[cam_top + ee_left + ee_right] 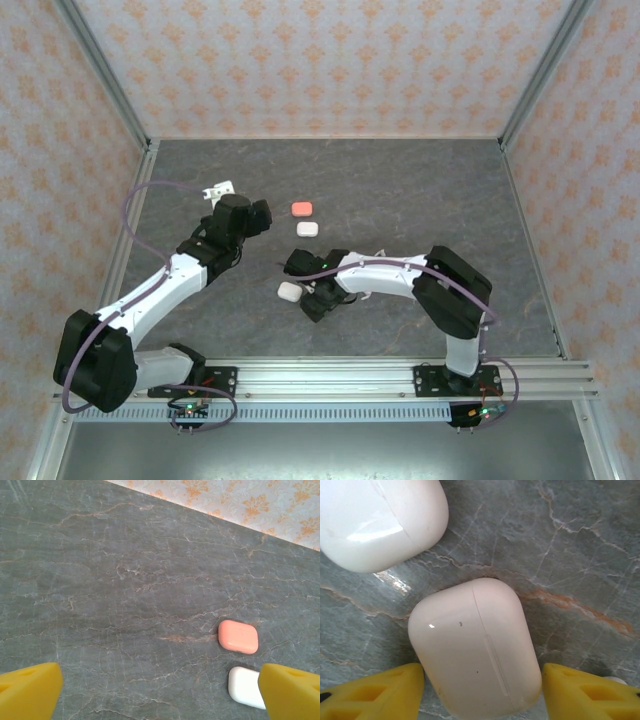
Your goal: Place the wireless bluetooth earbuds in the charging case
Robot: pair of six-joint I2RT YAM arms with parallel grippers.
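Since the earbuds were meant to be tiny smooth plastic bits, I'd expect them to be near weightless and slippery, best pinched across the stem rather than the rounded head. Where they actually were I couldn't tell, and a white sliver by one fingertip was too small to call. The right pincer sat low over the worktop with its yellow fingers closing in on both long sides of a pale case, but it wasn't yet clamped on that, lid shut. That shell looked hard, glossy and rounded, the sort that squirts out if squeezed near the corners, so the flat flanks seemed the right place to hold. A glossy white case lay just beyond it, apart but near enough to get bumped. The left pincer hung spread wide over bare worktop, gripping nothing, with a coral case and another white case just by its right finger. Biggest obstacle in my book: every lid I could see was shut, so nothing goes in until one's opened.
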